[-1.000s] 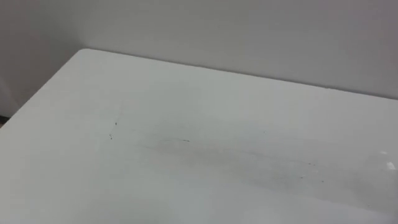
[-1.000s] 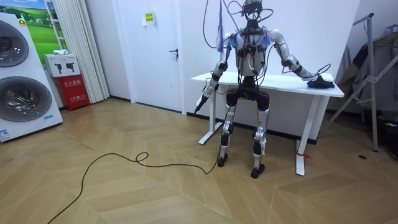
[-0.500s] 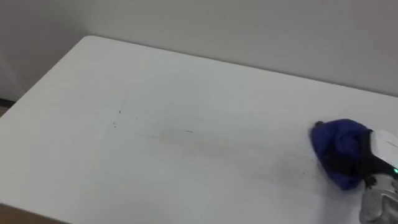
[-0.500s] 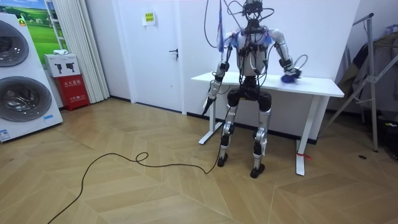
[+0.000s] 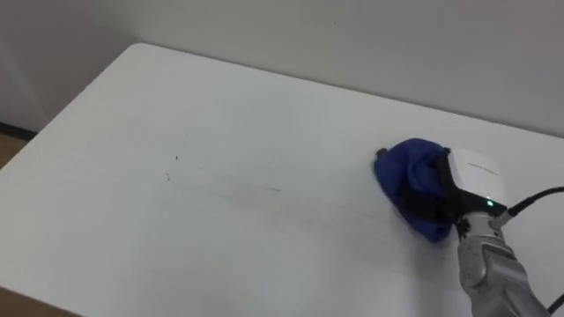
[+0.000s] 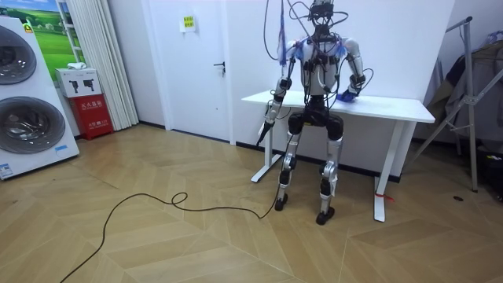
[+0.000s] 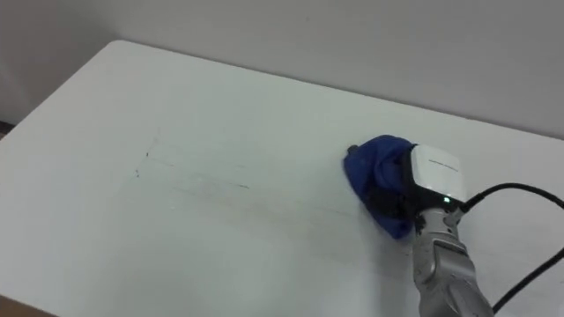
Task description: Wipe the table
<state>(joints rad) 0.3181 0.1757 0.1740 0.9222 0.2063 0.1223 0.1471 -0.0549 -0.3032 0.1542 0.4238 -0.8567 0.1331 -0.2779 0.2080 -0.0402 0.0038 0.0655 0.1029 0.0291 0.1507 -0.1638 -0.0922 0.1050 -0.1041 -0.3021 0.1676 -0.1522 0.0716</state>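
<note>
— Where do we stand?
— At the near edge of the table [image 5: 264, 106], facing the wall [image 5: 352, 35] behind it. The door [image 6: 196, 71] lies off to the room view's left.
— And the cloth [image 5: 407, 176]?
— On the tabletop, right of centre, with our right hand [image 5: 454, 198] clasped over its near right side. The marks [image 5: 220, 180] lie to its left. Our left hand [image 6: 266, 126] hangs beside the table's left end.

The table [image 5: 220, 132] is seen close from above by both eye views, and from far behind the robot by the room view.
</note>
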